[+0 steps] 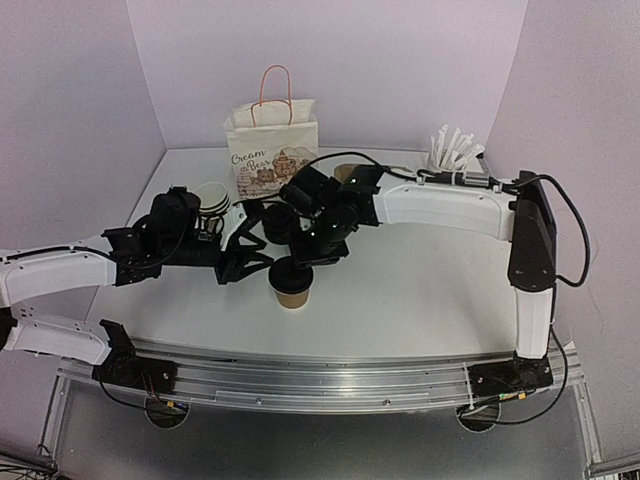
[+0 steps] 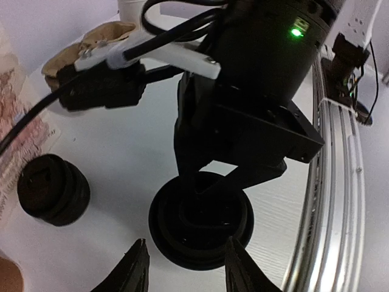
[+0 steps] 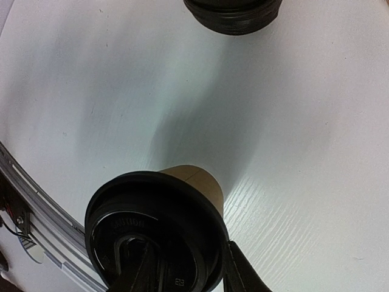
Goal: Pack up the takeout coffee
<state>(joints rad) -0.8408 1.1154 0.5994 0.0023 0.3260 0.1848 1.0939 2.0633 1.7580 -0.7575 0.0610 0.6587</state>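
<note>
The takeout coffee (image 1: 293, 285), a small brown paper cup (image 3: 197, 181) with a round black lid (image 3: 140, 213), stands upright on the white table near the middle. My right gripper (image 1: 306, 258) comes down on it from above. In the right wrist view that gripper (image 3: 189, 258) is open over the lid's rim, one finger on the lid's top and the other outside the edge. My left gripper (image 1: 262, 262) is just left of the cup. In the left wrist view it (image 2: 189, 267) is open, its tips flanking the near edge of the lid (image 2: 200, 228) without holding it.
A printed paper bag (image 1: 270, 150) with handles stands upright at the back. A stack of lidless cups (image 1: 212, 198) sits to its left, and a stack of black lids (image 1: 282, 222) (image 2: 53, 190) lies between the arms. White stirrers (image 1: 455, 150) stand at the back right.
</note>
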